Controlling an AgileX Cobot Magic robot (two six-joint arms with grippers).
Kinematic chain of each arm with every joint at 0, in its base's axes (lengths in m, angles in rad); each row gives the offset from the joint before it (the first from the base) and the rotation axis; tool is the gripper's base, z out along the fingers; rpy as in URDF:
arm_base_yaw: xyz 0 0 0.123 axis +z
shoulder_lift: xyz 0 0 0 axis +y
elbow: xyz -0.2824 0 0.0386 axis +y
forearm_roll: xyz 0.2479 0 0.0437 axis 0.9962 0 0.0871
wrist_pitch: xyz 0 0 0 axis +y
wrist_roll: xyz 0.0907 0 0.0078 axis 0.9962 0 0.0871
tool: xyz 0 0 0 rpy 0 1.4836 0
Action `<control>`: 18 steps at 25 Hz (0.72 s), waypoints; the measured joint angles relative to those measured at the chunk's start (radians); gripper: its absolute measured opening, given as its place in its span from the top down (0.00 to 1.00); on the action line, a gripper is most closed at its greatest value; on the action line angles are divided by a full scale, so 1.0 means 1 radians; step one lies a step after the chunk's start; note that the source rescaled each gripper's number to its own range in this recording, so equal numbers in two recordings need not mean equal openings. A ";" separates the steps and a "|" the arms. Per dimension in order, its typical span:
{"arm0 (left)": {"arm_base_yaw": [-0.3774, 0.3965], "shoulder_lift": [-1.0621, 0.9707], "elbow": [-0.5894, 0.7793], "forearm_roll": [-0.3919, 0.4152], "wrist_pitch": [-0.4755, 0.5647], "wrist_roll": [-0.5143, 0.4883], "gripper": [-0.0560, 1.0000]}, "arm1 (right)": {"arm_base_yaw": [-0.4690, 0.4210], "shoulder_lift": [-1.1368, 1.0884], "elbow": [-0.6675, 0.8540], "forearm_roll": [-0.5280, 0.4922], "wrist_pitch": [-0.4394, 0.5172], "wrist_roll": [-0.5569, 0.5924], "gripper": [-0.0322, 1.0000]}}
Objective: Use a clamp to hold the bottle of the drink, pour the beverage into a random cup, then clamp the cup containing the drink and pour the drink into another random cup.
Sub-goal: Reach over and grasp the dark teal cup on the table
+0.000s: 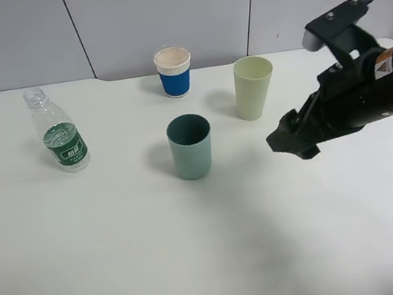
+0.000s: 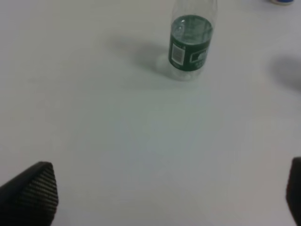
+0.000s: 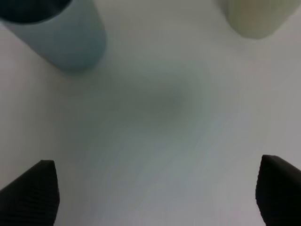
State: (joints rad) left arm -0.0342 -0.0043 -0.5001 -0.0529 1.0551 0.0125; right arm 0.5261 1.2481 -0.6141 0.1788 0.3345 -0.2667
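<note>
While my right claw (image 1: 290, 145) hangs released and empty, I should straddle the mid-frame teal cup (image 1: 191, 148) squarely before clenching.

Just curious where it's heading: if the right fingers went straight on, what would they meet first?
Likely the bare table, in the gap between the teal cup and pale cup; depth is unclear.

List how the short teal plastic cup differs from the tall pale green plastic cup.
The short teal plastic cup is dark blue-green; the tall pale green plastic cup is light yellow-green. The teal cup is shorter and straighter-sided; the pale green cup tapers downward. The teal cup stands nearer the camera, the pale green cup behind and right. Both stand upright.
</note>
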 joint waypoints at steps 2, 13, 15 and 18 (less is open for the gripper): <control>0.000 0.000 0.000 0.000 0.000 0.001 0.03 | 0.032 0.040 0.000 -0.010 -0.025 0.000 0.47; 0.000 0.000 0.000 0.000 0.000 0.000 0.03 | 0.128 0.291 0.000 -0.069 -0.271 0.001 0.46; 0.000 0.000 0.000 0.000 0.000 0.000 0.03 | 0.130 0.328 -0.001 -0.069 -0.324 0.001 0.40; 0.000 0.000 0.000 0.000 0.000 0.000 0.03 | 0.130 0.378 -0.001 -0.077 -0.391 0.001 0.29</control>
State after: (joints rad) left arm -0.0342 -0.0043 -0.5001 -0.0529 1.0551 0.0126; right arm 0.6561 1.6257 -0.6151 0.1014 -0.0567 -0.2658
